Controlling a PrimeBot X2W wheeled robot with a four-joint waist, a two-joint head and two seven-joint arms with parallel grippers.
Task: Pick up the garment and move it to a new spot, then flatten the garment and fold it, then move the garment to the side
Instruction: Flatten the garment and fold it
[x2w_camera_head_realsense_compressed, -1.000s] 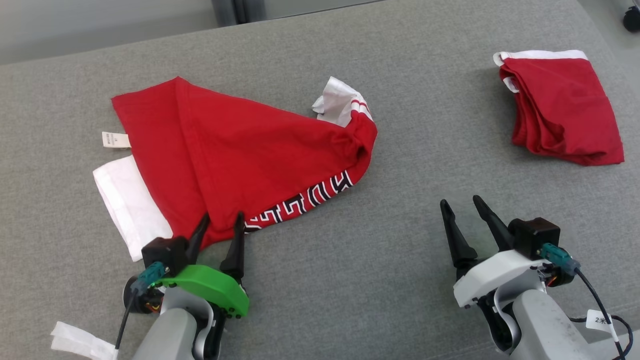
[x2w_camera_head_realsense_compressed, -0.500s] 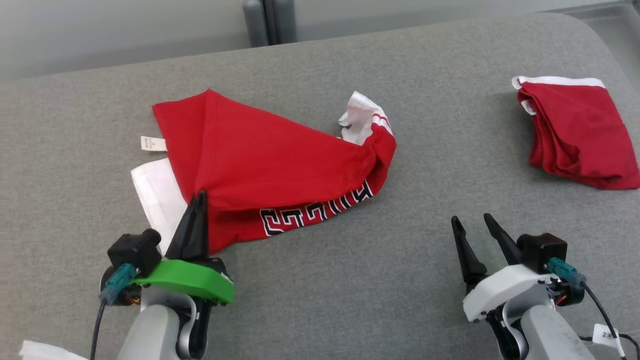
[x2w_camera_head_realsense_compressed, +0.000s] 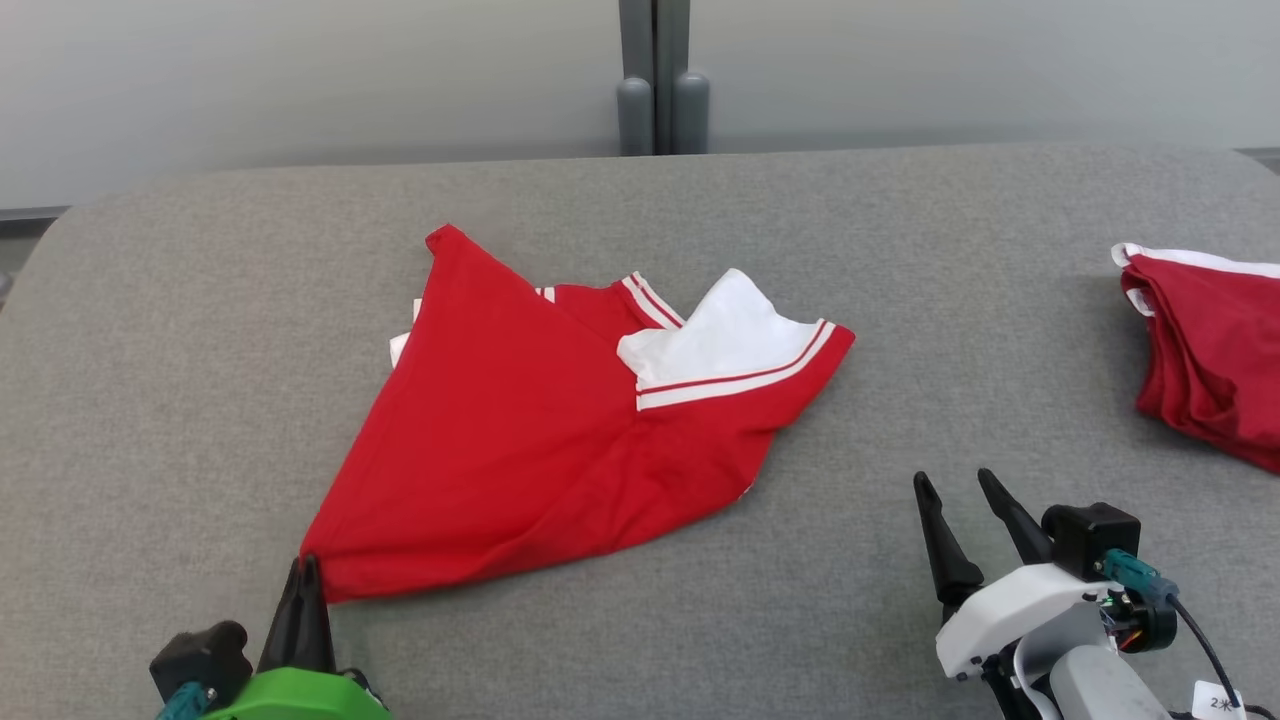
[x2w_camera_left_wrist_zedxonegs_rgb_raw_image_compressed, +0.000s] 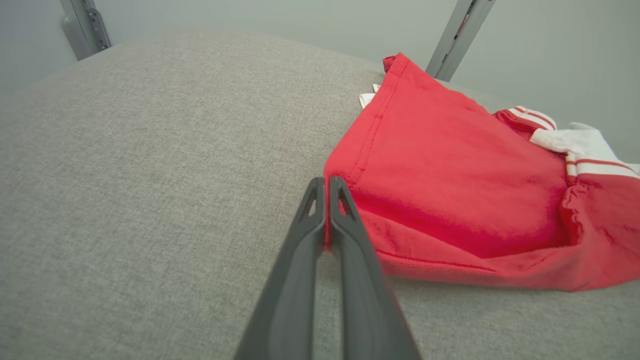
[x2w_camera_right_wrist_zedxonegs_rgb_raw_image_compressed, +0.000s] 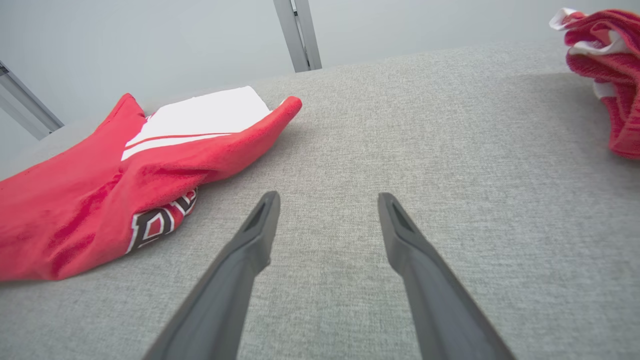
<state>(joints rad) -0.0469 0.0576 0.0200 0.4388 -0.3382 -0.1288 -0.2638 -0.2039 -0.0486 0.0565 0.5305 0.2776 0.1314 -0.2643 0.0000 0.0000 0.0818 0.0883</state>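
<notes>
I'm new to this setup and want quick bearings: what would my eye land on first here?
First, the red garment with white striped trim, spread in the middle of the grey padded surface, one near corner pinched in the shut left claw at lower left. Next, a second red garment bunched at the right edge, and the right claw open over bare surface at lower right.

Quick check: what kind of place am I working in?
Likely a lab folding station: a grey fabric-covered table, a bare wall with a metal post behind, a red garment and a second garment aside.
</notes>
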